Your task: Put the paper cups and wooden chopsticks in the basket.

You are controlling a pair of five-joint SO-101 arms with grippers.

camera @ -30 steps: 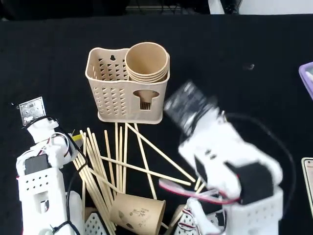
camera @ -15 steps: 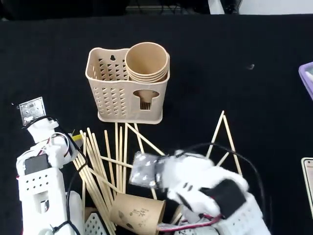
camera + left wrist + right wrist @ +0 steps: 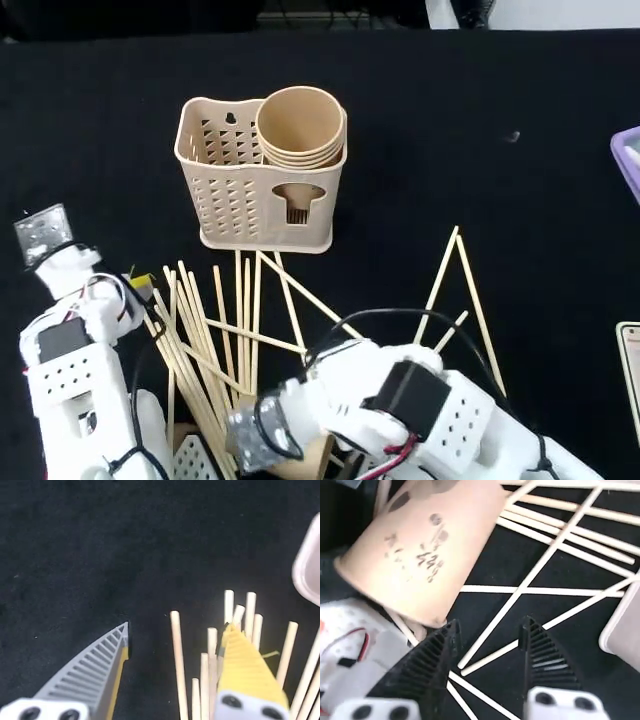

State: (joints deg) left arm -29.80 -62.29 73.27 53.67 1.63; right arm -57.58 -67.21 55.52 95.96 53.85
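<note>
Lower centre of high view: 1 tipped paper cup (image 3: 420, 550) among chopsticks (image 3: 245, 300) | right gripper (image 3: 490, 630) spread, empty | straddle cup wall only, excluding chopsticks | basket (image 3: 240, 190) upper-centre.

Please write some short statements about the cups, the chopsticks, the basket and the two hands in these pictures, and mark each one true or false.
1. A stack of brown paper cups stands inside the beige perforated plastic basket. True.
2. All the thin wooden chopsticks are already in the basket. False: many lie scattered on the black table.
3. The right hand is shut on a chopstick. False: it is open, with chopsticks lying below it.
4. One printed paper cup lies on its side near the right hand. True.
5. The left hand is open over chopstick ends. True.
</note>
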